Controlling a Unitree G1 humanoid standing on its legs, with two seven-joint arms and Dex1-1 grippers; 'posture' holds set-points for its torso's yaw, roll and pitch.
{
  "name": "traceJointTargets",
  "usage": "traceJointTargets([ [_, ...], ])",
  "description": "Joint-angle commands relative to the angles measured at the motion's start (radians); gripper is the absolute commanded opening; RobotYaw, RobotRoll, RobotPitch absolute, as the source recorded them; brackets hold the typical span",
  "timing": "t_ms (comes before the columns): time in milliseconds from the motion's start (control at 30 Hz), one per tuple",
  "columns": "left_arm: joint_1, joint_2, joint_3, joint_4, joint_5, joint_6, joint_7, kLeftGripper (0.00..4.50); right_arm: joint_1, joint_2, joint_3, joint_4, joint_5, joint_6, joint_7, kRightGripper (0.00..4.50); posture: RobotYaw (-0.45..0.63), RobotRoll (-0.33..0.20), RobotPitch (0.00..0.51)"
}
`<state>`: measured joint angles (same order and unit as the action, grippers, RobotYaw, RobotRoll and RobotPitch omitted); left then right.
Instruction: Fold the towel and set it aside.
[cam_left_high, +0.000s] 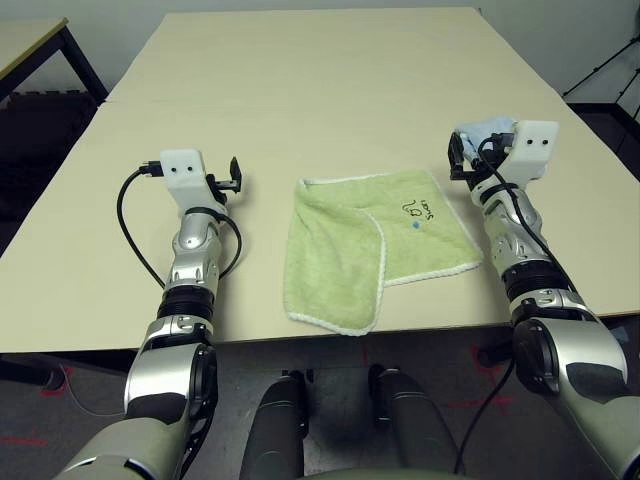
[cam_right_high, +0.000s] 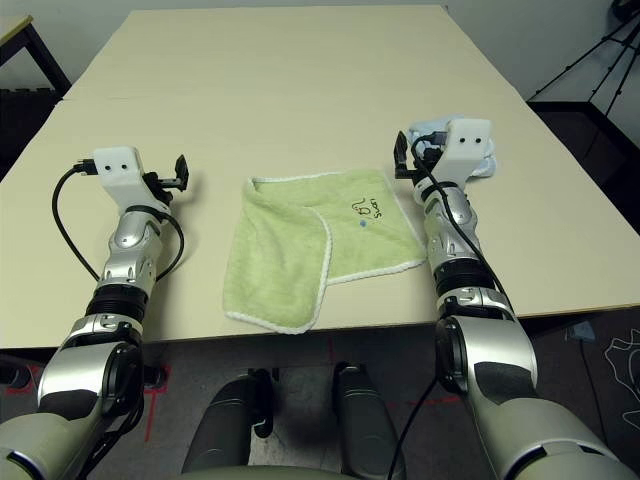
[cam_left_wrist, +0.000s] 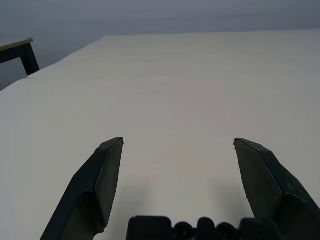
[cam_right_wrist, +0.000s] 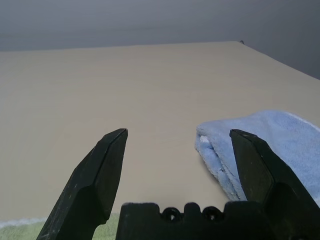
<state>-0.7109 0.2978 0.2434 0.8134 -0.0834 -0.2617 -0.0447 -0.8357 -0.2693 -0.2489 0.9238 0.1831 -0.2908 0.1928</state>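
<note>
Table (cam_left_high: 330, 90): wide beige top, mostly bare.
Towel (cam_left_high: 340, 260): light green terry with white edging, lying flat near the table's front edge between the two arms; its left part is folded over the rest, and dark handwriting with a blue dot sits near its far right corner.
Blue towel (cam_right_wrist: 260, 145): small, folded, just beyond the right gripper.
Left gripper (cam_left_wrist: 177, 145): fingers spread wide, holding nothing, over bare table left of the towel.
Right gripper (cam_right_wrist: 177, 135): fingers apart, empty, beside the towel's far right corner.
</note>
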Motion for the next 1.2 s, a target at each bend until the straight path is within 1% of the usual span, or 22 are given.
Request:
traceJointTargets([
  [33, 0.028, 0.000, -0.009, -0.022, -0.011, 0.010, -0.029, 4.50, 0.024, -0.001, 0.005, -0.023, 0.010, 0.017, 0.045, 4.46, -0.02, 0.000, 0.165],
  [100, 0.035, 0.010, -0.014, -0.040, -0.016, 0.022, -0.070, 4.50, 0.033, -0.011, 0.010, -0.032, 0.026, 0.038, 0.118, 4.46, -0.02, 0.000, 0.165],
  [233, 0.033, 0.030, -0.016, -0.083, -0.054, 0.073, -0.177, 4.50, 0.035, -0.016, 0.005, -0.038, 0.024, 0.050, 0.144, 4.46, -0.01, 0.000, 0.165],
  [367, 0.056, 0.087, -0.058, -0.199, -0.135, 0.196, -0.446, 4.50, 0.037, -0.007, 0.012, -0.040, 0.025, 0.057, 0.175, 4.46, 0.00, 0.000, 0.162],
  [500, 0.071, 0.133, -0.080, -0.270, -0.187, 0.273, -0.611, 4.50, 0.029, -0.005, 0.012, -0.033, 0.022, 0.059, 0.189, 4.46, 0.00, 0.000, 0.165],
  [633, 0.080, 0.188, -0.124, -0.277, -0.174, 0.239, -0.767, 4.50, 0.023, -0.015, 0.011, -0.032, 0.022, 0.066, 0.204, 4.46, 0.00, 0.000, 0.168],
  [767, 0.094, 0.218, -0.161, -0.275, -0.188, 0.254, -0.911, 4.50, 0.029, -0.026, 0.014, -0.036, 0.022, 0.079, 0.233, 4.46, 0.00, 0.000, 0.165],
  [833, 0.102, 0.226, -0.174, -0.277, -0.187, 0.251, -0.956, 4.50, 0.035, -0.033, 0.017, -0.043, 0.024, 0.090, 0.256, 4.46, 0.01, 0.000, 0.154],
  [967, 0.090, 0.221, -0.170, -0.291, -0.217, 0.279, -1.013, 4.50, 0.023, -0.059, 0.040, -0.031, 0.020, 0.123, 0.349, 4.46, 0.02, 0.000, 0.164],
  [1100, 0.106, 0.227, -0.183, -0.345, -0.227, 0.307, -1.058, 4.50, 0.010, -0.083, 0.067, -0.008, 0.032, 0.220, 0.476, 4.46, 0.03, 0.000, 0.161],
  [1200, 0.124, 0.232, -0.183, -0.386, -0.229, 0.330, -1.074, 4.50, -0.014, -0.102, 0.083, 0.011, 0.023, 0.270, 0.525, 4.46, 0.04, 0.000, 0.160],
])
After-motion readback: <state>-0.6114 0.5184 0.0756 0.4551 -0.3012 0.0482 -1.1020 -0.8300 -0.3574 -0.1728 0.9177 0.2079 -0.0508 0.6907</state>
